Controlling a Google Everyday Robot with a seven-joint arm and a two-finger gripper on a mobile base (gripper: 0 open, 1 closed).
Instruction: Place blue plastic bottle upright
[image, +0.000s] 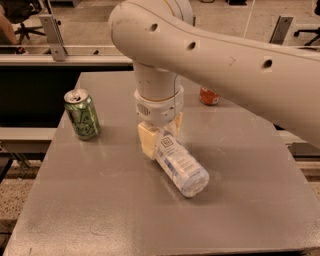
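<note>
The blue plastic bottle (180, 165) is clear with a white-and-pale-blue label. It lies on its side on the grey table (100, 200), base pointing toward the front right. Its cap end is hidden under my gripper. My gripper (161, 133) hangs from the big white arm and sits over the bottle's upper end. One cream finger (147, 141) is on the bottle's left side, the other on its right. The fingers are closing on the bottle, which still rests on the table.
A green can (81, 114) stands upright at the table's left. A red soda can (209, 96) stands at the back, partly hidden by the arm. The table's front edge is near the bottom of the view. Chairs and rails stand behind.
</note>
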